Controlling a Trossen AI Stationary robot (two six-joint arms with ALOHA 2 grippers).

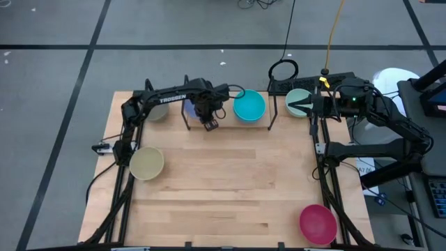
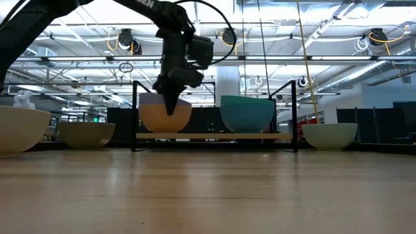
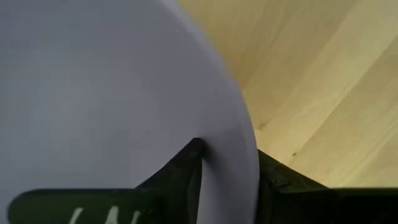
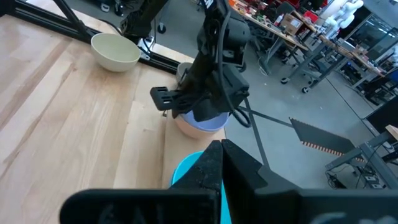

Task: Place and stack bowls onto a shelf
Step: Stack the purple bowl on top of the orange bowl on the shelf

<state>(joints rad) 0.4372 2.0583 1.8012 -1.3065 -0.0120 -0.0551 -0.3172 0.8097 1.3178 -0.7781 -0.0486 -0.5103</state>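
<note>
The shelf (image 2: 214, 136) stands at the table's far edge. On its board sit a cyan bowl (image 1: 249, 106) (image 2: 247, 114) and an orange bowl (image 2: 166, 116) with a lavender bowl (image 3: 106, 87) (image 4: 202, 121) nested in it. My left gripper (image 1: 207, 118) (image 2: 171, 97) is above this stack, opening to release the lavender bowl. My right gripper (image 1: 298, 104) (image 4: 219, 158), shut, hovers over the mint green bowl (image 1: 300, 97) (image 2: 329, 135), which rests on the table right of the shelf. A blue bowl shows beneath the cyan bowl, which is nested in it. My left gripper is letting go of the lavender bowl's rim (image 3: 230, 155), one finger (image 3: 177, 177) inside the bowl and the other finger (image 3: 280, 180) outside its wall. The fingers come from above, pointing down. The bowl stands upright with its bottom in the orange bowl on the shelf.
A grey-olive bowl (image 1: 157, 110) (image 2: 84, 133) stands left of the shelf, a beige bowl (image 1: 146, 162) (image 4: 115, 50) near the left edge, and a magenta bowl (image 1: 318, 223) in the near right corner. The shelf's black end rods (image 2: 294, 114) flank the bowls. Bare wood (image 1: 230, 181) fills the middle.
</note>
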